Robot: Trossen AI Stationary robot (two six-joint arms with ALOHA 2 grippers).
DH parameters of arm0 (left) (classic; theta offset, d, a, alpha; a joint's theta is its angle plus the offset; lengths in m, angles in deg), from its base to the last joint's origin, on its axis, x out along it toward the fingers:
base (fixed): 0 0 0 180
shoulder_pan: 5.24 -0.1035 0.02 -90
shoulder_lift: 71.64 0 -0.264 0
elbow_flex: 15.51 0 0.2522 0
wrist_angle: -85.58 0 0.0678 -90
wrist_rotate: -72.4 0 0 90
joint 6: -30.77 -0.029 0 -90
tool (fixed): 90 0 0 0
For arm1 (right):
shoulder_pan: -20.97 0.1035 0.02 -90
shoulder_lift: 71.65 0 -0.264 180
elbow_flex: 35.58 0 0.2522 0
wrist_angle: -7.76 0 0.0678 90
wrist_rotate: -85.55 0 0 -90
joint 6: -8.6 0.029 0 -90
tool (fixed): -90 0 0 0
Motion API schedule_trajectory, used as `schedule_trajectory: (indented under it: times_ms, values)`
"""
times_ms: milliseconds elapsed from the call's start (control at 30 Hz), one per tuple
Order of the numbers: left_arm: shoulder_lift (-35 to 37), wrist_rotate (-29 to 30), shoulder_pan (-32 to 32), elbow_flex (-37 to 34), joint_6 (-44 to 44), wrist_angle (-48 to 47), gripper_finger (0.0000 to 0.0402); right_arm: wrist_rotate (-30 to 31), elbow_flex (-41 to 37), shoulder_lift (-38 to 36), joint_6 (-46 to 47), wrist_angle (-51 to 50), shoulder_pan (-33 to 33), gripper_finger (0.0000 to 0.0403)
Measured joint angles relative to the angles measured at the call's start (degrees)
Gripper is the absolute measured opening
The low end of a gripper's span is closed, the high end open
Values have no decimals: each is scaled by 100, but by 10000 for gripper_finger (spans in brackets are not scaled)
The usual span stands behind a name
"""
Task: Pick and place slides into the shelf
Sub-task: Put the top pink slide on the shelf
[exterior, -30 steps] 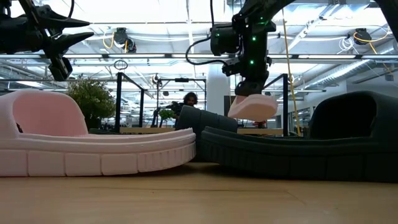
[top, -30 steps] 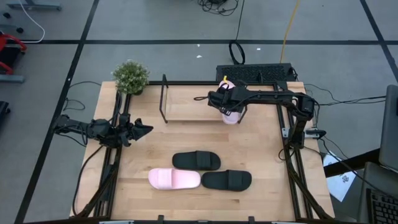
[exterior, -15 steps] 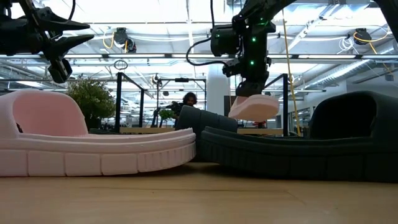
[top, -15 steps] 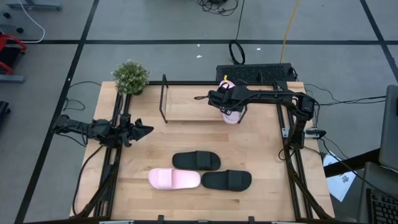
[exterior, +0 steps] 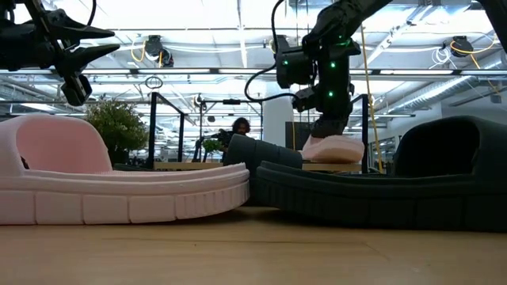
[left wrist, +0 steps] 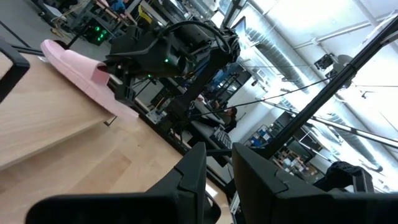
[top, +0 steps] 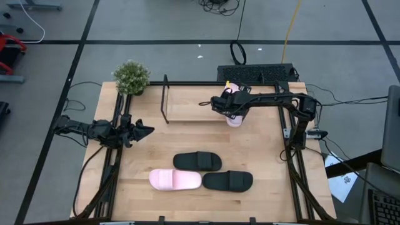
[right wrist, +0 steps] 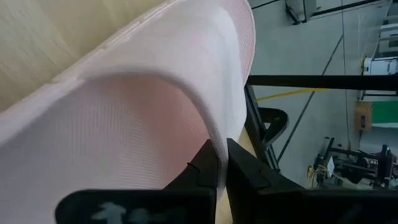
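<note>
My right gripper (top: 226, 104) is shut on a pale pink slide (top: 234, 117) at the right end of the shelf (top: 190, 104), just above its wooden board. The low view shows that slide (exterior: 333, 148) nearly level under the gripper (exterior: 327, 127). Three more slides lie sole-down on the near half of the table: a black one (top: 197, 161), a pink one (top: 175, 180) and another black one (top: 228, 181). My left gripper (top: 147, 130) waits open at the table's left edge, above the table. My right gripper pinches the pink slide's strap at its edge (right wrist: 211, 134) between its two fingers. The fingers slant down onto it from the table's right side. The slide hangs nearly level below them (exterior: 333, 148); whether its sole touches the shelf board cannot be told.
A potted plant (top: 131, 76) stands at the far left corner, beside the shelf's black upright rods (top: 165, 100). A keyboard (top: 256, 73) lies off the table's right side. Bare tabletop (top: 187, 137) runs between the shelf and the three lying slides.
My right gripper has gone down toward the shelf board with the pink slide and a little toward the table's right edge. The slide now sits lower and more level than before. My left gripper has kept still.
</note>
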Motion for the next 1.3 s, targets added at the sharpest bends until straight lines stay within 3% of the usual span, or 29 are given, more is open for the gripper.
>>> schedule_trajectory:
  times_ms: [1000, 1300]
  values:
    - [0, 136, -1, 0, -111, -24, 74, -44, -7, 7, -177, 458, -3, 5]
    - [0, 136, -2, 0, -111, -22, 74, -50, -7, 9, -286, 623, -3, 65]
